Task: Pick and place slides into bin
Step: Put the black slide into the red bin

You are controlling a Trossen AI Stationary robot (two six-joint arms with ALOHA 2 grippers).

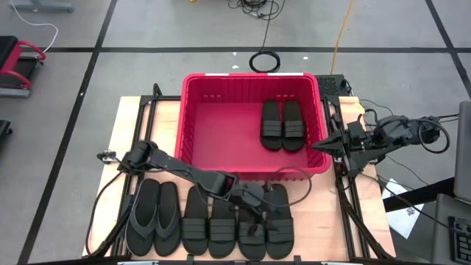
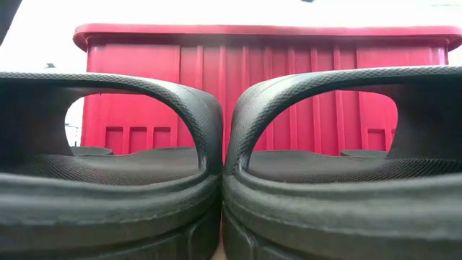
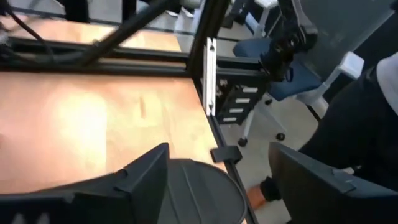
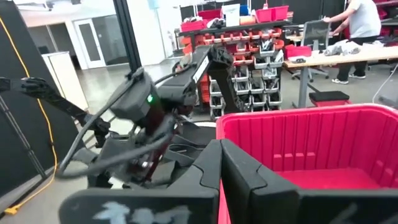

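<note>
The red bin [image 1: 193,110] stands mid-table with two black slides [image 1: 283,124] lying flat on its floor at the right. Along the table's near edge lie two flip-flops [image 1: 151,218] and several ribbed-strap slides [image 1: 208,224] side by side. My left gripper [image 1: 259,207] reaches over the right end of this row, open. In the left wrist view its fingers [image 3: 146,177] stand on either side of one slide's rounded end [image 3: 199,193]; I cannot tell whether they touch it. My right gripper [image 1: 324,145] hangs shut beside the bin's right wall.
The low view is filled by two slides [image 2: 115,180] with the bin's wall [image 2: 289,87] behind. Black frame rails [image 3: 208,68] run along the table's right edge. Beyond it are the floor, a chair [image 3: 292,81] and a person's dark clothing [image 3: 367,124].
</note>
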